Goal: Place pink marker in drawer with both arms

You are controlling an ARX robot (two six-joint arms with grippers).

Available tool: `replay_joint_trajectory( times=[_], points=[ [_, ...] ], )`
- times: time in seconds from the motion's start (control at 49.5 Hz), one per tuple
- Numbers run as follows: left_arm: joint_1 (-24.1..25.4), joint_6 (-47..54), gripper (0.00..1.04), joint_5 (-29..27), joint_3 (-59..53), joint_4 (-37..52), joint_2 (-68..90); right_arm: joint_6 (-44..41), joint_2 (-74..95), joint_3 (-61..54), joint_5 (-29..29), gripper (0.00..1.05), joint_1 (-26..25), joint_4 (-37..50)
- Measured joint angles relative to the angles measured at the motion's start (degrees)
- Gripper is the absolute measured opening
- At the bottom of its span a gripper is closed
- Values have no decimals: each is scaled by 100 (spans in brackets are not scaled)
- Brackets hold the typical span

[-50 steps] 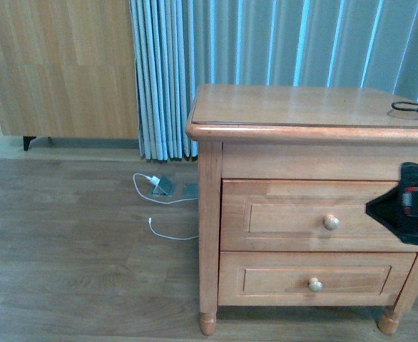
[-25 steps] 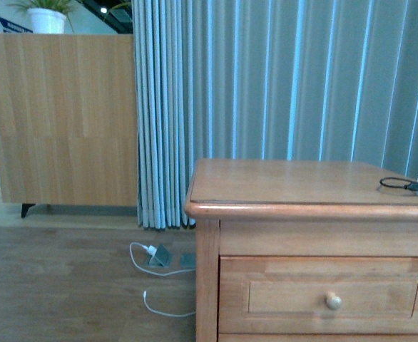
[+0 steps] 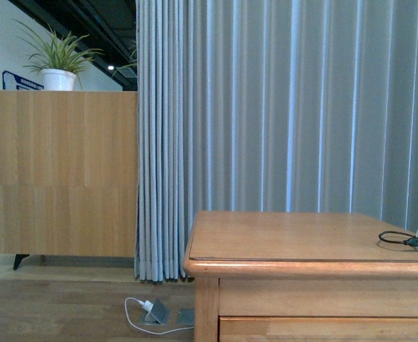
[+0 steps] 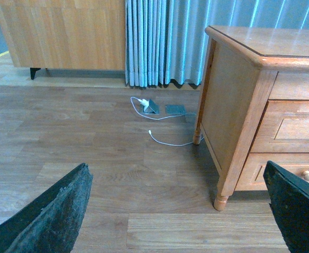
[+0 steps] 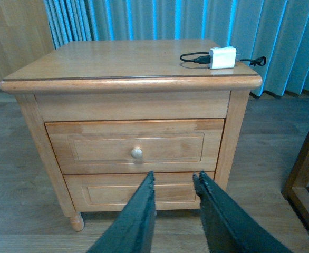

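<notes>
Drawer (image 5: 136,146) shut, its knob (image 5: 137,153) facing the right hand (image 5: 174,190), fingers narrowly parted and empty, while the left hand (image 4: 178,208) gapes wide over the floor (image 4: 91,153).

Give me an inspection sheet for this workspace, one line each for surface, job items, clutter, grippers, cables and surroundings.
Surface: wooden cabinet top, bare but for one charger near its front right corner.
Job's things: top drawer shut, knob untouched; pink marker nothing seen.
Clutter: white charger block on the cabinet top.
Grippers: left gripper open wide, away from the cabinet's side; right gripper fingers slightly apart, empty, in front of the drawers.
Cables: black cable plugged into the charger; white cable loose on the floor by a floor socket.
Surroundings: grey curtain, wooden counter carrying a potted plant, wood floor.
</notes>
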Motion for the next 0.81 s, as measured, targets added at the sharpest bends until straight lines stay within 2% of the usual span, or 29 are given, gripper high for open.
replay_joint_trajectory(
  times=[0.101, 0.162, 0.808],
  points=[
    [0, 0, 99, 0, 0, 0, 0, -7, -212, -129, 2, 8, 0, -61],
    [0, 0, 99, 0, 0, 0, 0, -22, -326, -188, 2, 1, 0, -103],
    [0, 0, 99, 0, 0, -4, 0, -24, -1451, -678, 0, 1, 0, -688]
  ],
)
